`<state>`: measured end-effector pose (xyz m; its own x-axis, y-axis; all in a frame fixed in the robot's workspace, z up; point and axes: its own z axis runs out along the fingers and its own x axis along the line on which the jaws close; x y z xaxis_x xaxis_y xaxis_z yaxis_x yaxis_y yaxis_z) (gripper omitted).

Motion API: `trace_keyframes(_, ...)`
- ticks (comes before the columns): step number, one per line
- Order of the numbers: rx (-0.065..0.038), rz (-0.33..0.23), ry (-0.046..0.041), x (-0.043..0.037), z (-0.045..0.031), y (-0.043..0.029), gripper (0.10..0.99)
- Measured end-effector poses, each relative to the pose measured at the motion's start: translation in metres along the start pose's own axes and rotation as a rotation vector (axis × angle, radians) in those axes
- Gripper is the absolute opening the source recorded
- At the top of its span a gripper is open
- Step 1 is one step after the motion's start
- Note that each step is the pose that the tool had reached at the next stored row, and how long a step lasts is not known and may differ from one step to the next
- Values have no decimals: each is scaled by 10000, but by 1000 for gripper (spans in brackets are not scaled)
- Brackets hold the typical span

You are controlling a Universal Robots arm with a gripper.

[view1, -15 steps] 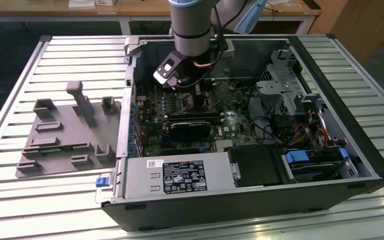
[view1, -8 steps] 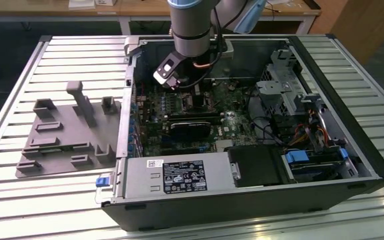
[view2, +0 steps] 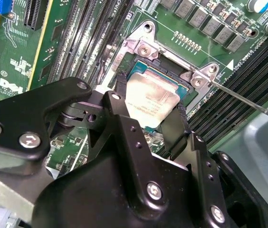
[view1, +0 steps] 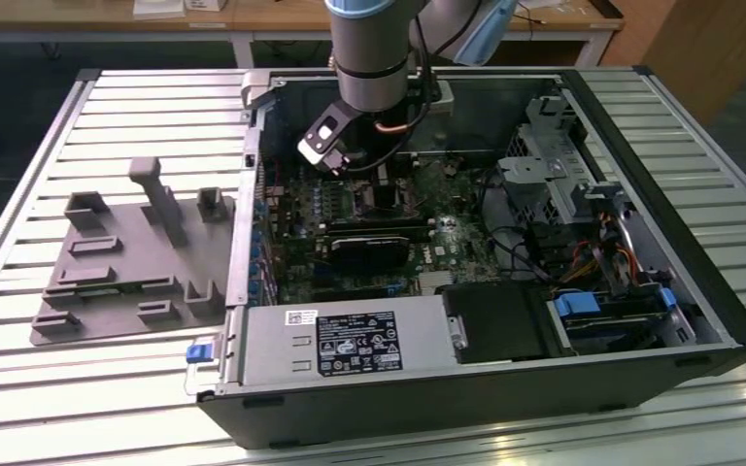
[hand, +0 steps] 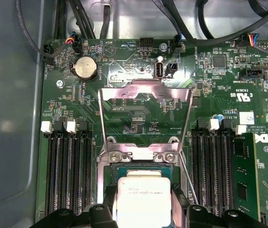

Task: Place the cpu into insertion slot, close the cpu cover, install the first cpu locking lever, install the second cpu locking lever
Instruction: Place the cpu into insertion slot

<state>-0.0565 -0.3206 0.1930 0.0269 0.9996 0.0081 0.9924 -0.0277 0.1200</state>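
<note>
Peering into the open black metal computer case (view1: 477, 408), we find the grey robot arm (view1: 373, 58) reaching down to the green circuit board (hand: 219, 71). The thin silvery square-framed cpu cover (hand: 146, 90) stands tilted up, leaving the dark square insertion slot (hand: 138, 170) exposed. The black gripper (view2: 150, 108), jaws clamped on opposite edges of the pale silvery square cpu (hand: 141, 199), holds it level at the slot; seated or not, we can't tell

pale cpu (hand: 142, 199) at insertion slot (hand: 143, 170), cpu cover (hand: 144, 90) open.
</note>
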Motion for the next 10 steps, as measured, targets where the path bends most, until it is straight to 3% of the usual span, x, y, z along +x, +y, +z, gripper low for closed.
trace_keyframes(6,0,0,0,0,2,0,549)
trace_keyframes(7,0,0,1,0,2,0,612)
trace_keyframes(10,0,0,0,0,2,0,612)
